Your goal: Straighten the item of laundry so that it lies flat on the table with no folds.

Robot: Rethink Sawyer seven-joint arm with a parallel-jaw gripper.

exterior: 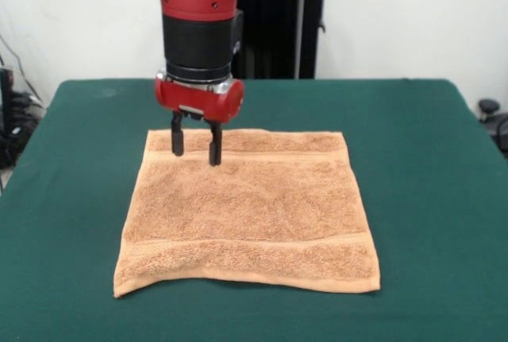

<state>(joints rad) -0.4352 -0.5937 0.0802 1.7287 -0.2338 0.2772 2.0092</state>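
The towel (248,209) lies spread out on the green surface (429,167), near its middle, woven bands at its far and near edges. The fingers (195,142) hang apart and empty over the towel's far band, toward the picture's left corner; whether they touch it is unclear.

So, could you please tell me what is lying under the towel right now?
The towel lies spread on the green table, which shows all round it. The cloth it covers is hidden, so anything beneath cannot be seen. The hand hangs open at its far edge.
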